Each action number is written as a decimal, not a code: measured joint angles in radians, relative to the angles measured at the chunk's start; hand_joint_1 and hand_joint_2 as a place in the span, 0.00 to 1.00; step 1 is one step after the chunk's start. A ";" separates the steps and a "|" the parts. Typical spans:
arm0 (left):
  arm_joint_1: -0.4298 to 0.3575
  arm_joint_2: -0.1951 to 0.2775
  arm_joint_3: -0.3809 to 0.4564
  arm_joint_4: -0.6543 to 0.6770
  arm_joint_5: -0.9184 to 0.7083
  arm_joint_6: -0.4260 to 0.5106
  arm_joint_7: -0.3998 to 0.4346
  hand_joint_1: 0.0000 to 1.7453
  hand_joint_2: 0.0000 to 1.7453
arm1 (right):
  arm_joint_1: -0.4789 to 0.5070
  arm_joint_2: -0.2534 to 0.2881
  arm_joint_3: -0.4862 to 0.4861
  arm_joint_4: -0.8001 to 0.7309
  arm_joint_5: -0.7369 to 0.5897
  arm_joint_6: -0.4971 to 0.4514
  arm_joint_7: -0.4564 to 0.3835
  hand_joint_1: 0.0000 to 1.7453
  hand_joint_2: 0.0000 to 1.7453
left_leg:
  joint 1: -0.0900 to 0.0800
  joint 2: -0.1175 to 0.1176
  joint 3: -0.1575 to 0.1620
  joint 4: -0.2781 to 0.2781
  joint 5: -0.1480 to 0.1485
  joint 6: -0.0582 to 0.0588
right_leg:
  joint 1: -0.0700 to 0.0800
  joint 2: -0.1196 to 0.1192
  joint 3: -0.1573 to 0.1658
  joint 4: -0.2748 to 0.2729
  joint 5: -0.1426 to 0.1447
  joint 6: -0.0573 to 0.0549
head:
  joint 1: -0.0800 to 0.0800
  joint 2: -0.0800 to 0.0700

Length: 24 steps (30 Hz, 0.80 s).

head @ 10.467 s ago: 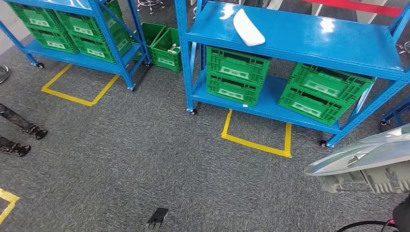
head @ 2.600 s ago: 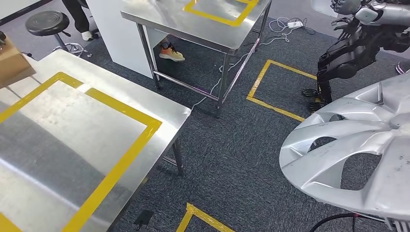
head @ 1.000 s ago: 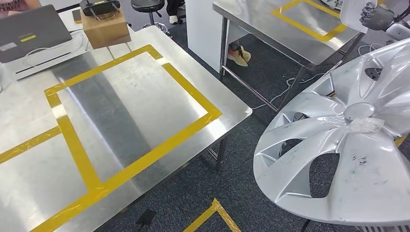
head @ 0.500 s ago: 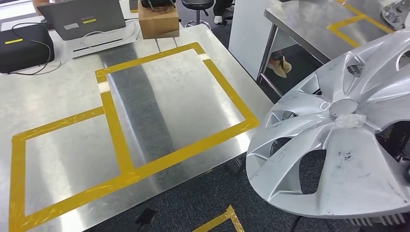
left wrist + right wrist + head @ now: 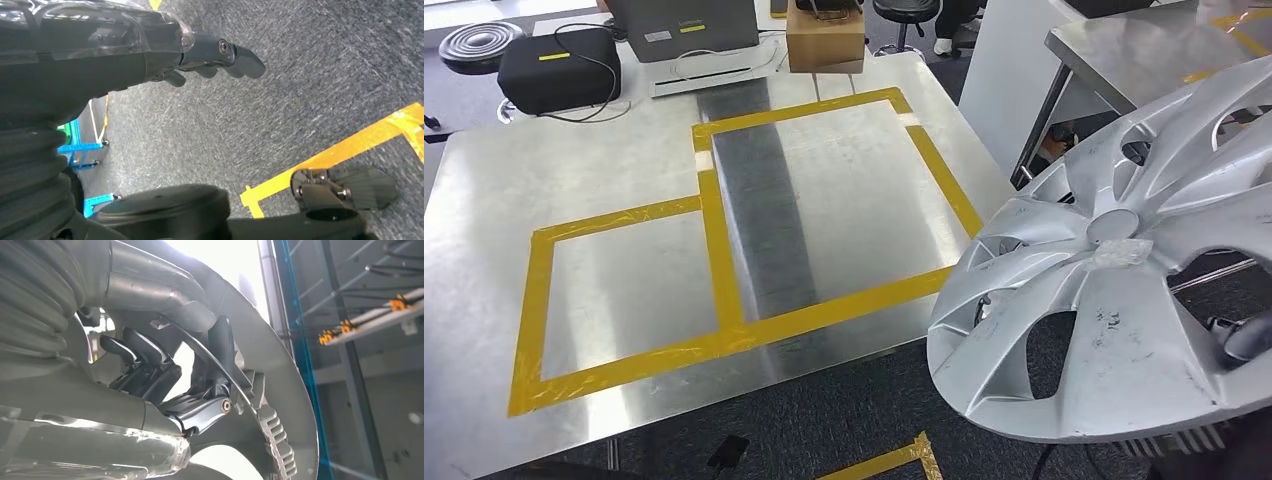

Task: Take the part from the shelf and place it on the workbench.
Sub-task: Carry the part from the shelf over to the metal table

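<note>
A silver wheel cover (image 5: pixel 1124 300), the part in the task, hangs tilted in the air in the robot's right hand (image 5: pixel 165 385), just off the near right corner of a stainless-steel workbench (image 5: pixel 484 230). In the right wrist view, dark fingers (image 5: pixel 130 352) reach through one of the cover's openings while the thumb presses against its ribbed rim, so the hand is clamped on the part from behind. From the head view, the cover's spoked face is turned up and toward the camera, a scrap of clear tape at its hub; its edge overlaps the corner of the bench but the part is above the carpeted floor, not resting on the steel.

Ahead and to the left of the holding hand, yellow tape (image 5: pixel 724 260) marks two adjoining rectangles on the benchtop. Farther off, at the bench's back edge, stand a cardboard box (image 5: pixel 825 40), an open grey laptop (image 5: pixel 684 22) and a black case (image 5: pixel 559 72) with a cable. A second steel table (image 5: pixel 1144 45) stands beyond the cover.

The left hand (image 5: pixel 200 60) hangs over grey carpet, fingers loosely curled and apart, holding nothing; a strip of yellow floor tape (image 5: pixel 345 150) runs below it.
</note>
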State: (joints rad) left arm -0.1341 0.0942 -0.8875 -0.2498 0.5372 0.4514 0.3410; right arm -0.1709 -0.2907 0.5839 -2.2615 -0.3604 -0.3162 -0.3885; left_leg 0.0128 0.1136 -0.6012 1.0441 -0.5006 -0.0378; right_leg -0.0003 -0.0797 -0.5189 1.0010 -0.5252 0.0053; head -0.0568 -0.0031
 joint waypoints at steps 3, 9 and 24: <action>0.000 0.002 -0.001 0.000 -0.004 -0.004 0.000 0.00 1.00 | 0.007 0.000 0.000 0.000 0.003 0.002 0.001 1.00 1.00 | -0.004 -0.019 -0.006 -0.002 0.001 0.030 | 0.000 -0.018 0.003 0.005 -0.008 0.010 | 0.003 0.000; -0.005 -0.001 -0.013 0.000 -0.011 -0.011 0.000 0.00 1.00 | 0.044 0.000 0.002 0.001 0.041 -0.010 0.051 1.00 1.00 | -0.005 -0.110 -0.013 -0.004 0.014 0.054 | -0.008 0.068 -0.101 0.273 -0.161 0.023 | 0.003 0.000; -0.004 -0.037 -0.027 0.000 -0.007 0.008 0.000 0.00 1.00 | -0.114 0.048 0.131 0.152 0.451 -0.072 0.444 1.00 1.00 | -0.007 -0.113 -0.124 0.214 -0.102 0.007 | -0.005 0.081 -0.015 -0.024 0.031 -0.027 | 0.000 0.000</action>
State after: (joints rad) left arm -0.1384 0.0573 -0.9150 -0.2495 0.5298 0.4598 0.3410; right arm -0.2845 -0.2424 0.7153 -2.1091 0.0902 -0.3883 0.0552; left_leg 0.0055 0.0009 -0.7251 1.2577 -0.6022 -0.0312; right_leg -0.0056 0.0008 -0.5341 0.9773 -0.4945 -0.0222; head -0.0567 -0.0031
